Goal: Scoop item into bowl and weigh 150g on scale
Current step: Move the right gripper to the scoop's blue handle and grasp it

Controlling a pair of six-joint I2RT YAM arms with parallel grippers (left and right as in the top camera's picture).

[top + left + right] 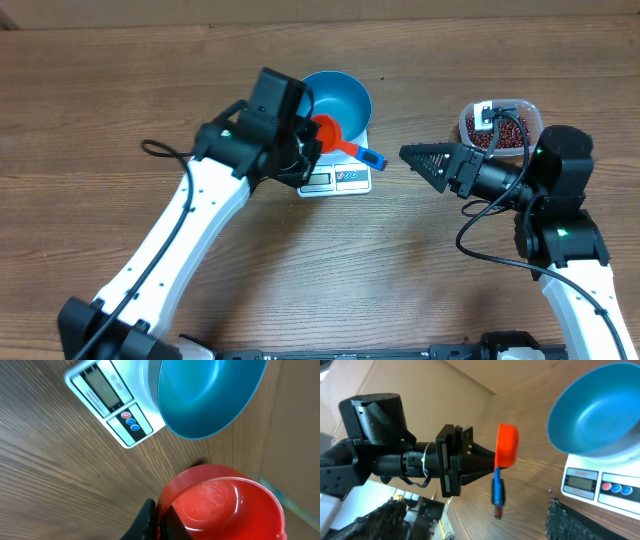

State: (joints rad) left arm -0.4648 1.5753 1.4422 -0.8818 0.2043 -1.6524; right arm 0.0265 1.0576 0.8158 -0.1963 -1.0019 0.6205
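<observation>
The wooden surface (100,80) carries all items but the held scoop. The blue bowl (340,98) sits on the white scale (335,180), centre rear. A clear tub (465,120), well right of the scale, contains the red-brown beans (510,130). The left gripper (312,135) is clenched on the red scoop (330,132), beside the bowl. The right gripper (412,155) is released, jaws wide apart, between scale and tub.

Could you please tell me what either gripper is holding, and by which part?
The left gripper pinches the red scoop by its cup rim, blue handle free; the right gripper holds nothing.
</observation>
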